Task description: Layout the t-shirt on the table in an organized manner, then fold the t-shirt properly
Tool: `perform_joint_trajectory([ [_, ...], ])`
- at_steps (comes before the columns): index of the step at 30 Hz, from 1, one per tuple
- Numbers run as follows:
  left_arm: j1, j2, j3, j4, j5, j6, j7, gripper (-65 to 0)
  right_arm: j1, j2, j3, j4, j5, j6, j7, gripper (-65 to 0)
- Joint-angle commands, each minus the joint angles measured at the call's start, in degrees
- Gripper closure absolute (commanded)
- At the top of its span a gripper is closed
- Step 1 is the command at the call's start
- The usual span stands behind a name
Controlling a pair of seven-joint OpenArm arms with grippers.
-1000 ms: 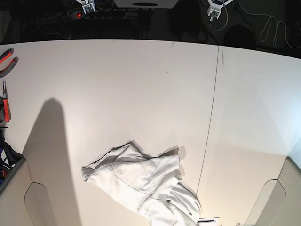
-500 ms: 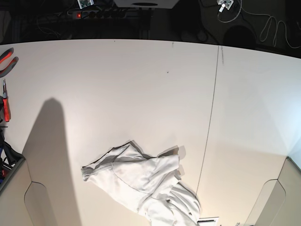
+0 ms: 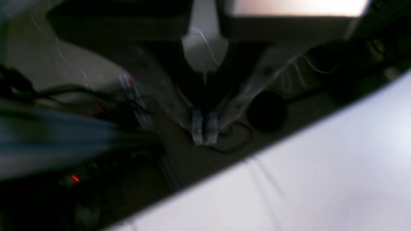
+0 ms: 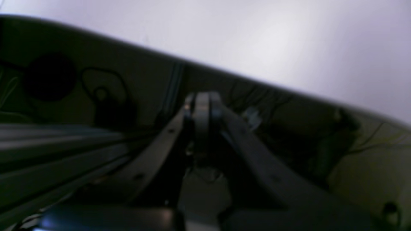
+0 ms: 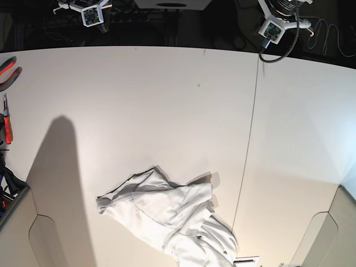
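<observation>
The left gripper [image 3: 204,136] has its two pale fingertips pressed together with nothing between them, and it hangs over the dark floor and cables just past the far edge of the table [image 3: 321,179]; the view from its wrist is blurred. In the base view the left arm's end shows only as a small white piece at the top right, above the table's far edge and close to the thin dark seam line [image 5: 248,133] that crosses the tabletop. The right gripper [image 4: 201,102] is likewise closed tight and empty, its fingers meeting at a point above the shadowed area beyond the table edge, with the bright tabletop filling the upper part of its wrist view. In the base view that arm's end sits at the top left, off the table. Both grippers are well apart from the t-shirt [image 5: 172,219], which lies crumpled in a loose heap on the near part of the table, left of the seam, with folds overlapping and one end running toward the bottom edge. At the table's left edge lie red-handled tools [image 5: 6,119], and a broad shadow [image 5: 61,183] falls across the left side
</observation>
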Motion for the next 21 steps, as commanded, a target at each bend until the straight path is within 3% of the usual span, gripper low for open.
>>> perform_joint_trajectory([
  [1,0.6,-0.3,-1.2,1.4,0.0,0.0,-1.2,0.0,-0.4,0.7,0.0,1.3,-0.7,-0.2,1.2,0.0],
  [7,-3.3,-0.3,-7.3,1.7,0.0,0.1,-4.6,0.0,3.8,3.0,0.0,1.9,-5.0,-0.3,1.1,0.0],
  [12,-7.3,-0.3,-9.0,1.7,0.0,0.1,-9.2,0.0,9.4,2.9,0.0,1.9,-5.6,-0.2,1.2,0.0],
  [21,-18.2,0.0,-9.0,1.4,-0.1,0.1,-9.8,0.0,23.2,-2.6,0.0,1.5,-4.5,-0.2,1.1,0.0],
])
